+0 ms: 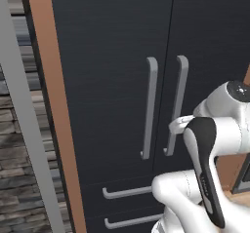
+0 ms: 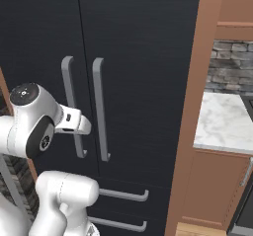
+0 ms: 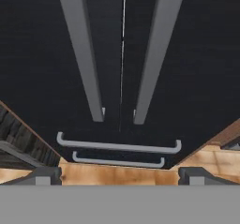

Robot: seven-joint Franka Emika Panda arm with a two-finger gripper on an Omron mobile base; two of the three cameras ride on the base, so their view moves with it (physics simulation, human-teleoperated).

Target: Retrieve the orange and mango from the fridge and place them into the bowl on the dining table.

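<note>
Fridge shut; tool empty at the handles.

The fridge [image 1: 107, 81] stands closed, both doors meeting at a centre seam, two drawers below. Its left door handle [image 1: 149, 107] and right door handle [image 1: 177, 105] flank that seam. The tool [image 3: 119, 175] hangs spread wide, holding nothing, facing the seam. Advice: centre on one handle near its lower end, close squarely, pull along the door's arc.
</note>
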